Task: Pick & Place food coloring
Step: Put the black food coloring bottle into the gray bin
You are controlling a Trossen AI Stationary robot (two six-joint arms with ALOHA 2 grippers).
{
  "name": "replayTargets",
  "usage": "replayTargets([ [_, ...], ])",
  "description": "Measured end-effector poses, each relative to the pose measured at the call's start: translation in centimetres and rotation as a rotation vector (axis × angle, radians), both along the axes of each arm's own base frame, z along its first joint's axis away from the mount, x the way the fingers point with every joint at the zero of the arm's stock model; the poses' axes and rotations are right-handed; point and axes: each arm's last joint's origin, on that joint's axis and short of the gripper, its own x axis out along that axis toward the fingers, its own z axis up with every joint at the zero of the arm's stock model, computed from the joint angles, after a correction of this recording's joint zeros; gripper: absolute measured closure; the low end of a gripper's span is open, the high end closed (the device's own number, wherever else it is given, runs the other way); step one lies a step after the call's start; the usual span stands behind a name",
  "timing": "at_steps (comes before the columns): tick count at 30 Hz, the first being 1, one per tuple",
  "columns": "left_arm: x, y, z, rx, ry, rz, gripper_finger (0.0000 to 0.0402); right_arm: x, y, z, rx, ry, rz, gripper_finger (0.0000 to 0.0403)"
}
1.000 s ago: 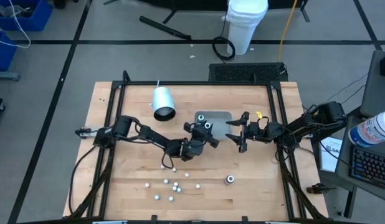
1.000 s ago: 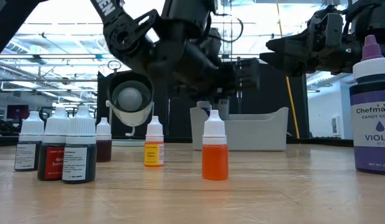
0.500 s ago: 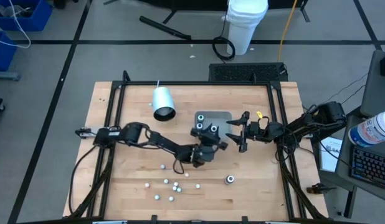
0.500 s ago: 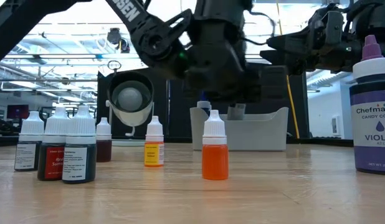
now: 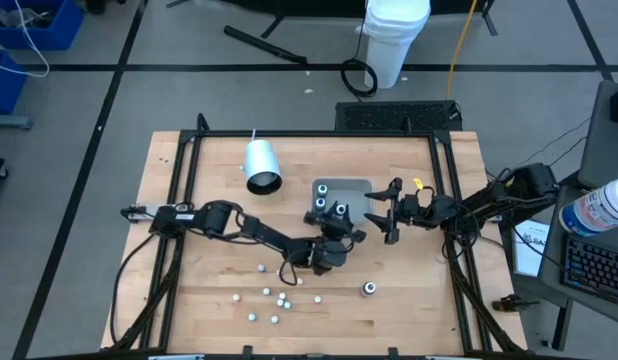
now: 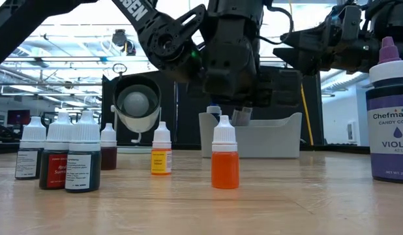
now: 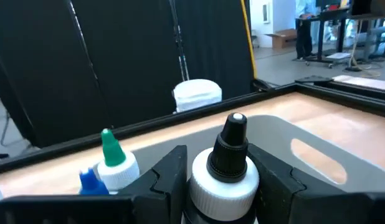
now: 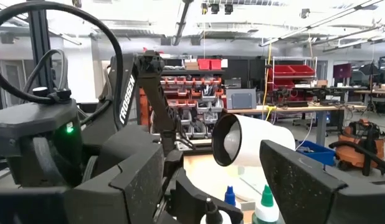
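Note:
My left gripper (image 5: pixel 330 212) reaches level toward the table's far edge, at the near side of the grey tray (image 5: pixel 354 186), and is shut on a food coloring bottle (image 7: pixel 225 180) with a white cap and black tip. A green-tipped bottle (image 7: pixel 113 163) and a blue-tipped one (image 7: pixel 90 180) stand inside the tray (image 7: pixel 342 162), at its left side. Several more bottles stand on their bases on the near half of the table (image 5: pixel 277 298), among them an orange one (image 6: pixel 225 160). My right gripper (image 5: pixel 387 212) hovers open to the right of the tray, touching nothing. My left gripper pinches the bottle's white cap (image 7: pixel 202 186) between its two fingers (image 7: pixel 169 174), one on each side. The fingers come level from the table's near side. The bottle stands upright in the hold with its black tip (image 7: pixel 233 132) up; its lower part is hidden by the gripper.
A white cup (image 5: pixel 260 165) lies on its side at the far left, its mouth toward the near edge. A large violet bottle (image 6: pixel 390 111) stands near the front right. A dark metal frame (image 5: pixel 179 180) borders the wooden table.
My left gripper has gone toward the table's right edge, along the tray's near side, rolling somewhat and carrying the bottle; over the last half second it has nearly stopped. My right gripper has kept still.

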Motion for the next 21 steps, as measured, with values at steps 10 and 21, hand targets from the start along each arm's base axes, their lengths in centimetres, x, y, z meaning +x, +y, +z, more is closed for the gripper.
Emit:
replayTargets([
  [10,-0.2,0.1,-0.1,-0.018,-0.059,0.034,0.0262,0.0,0.0,0.0,0.004,0.001,0.002,0.0149],
  [21,-0.6,-0.4,-1.4,-0.039,-0.084,0.043,0.0262,0.0,0.0,0.0,0.018,-0.002,0.006,0.0149],
])
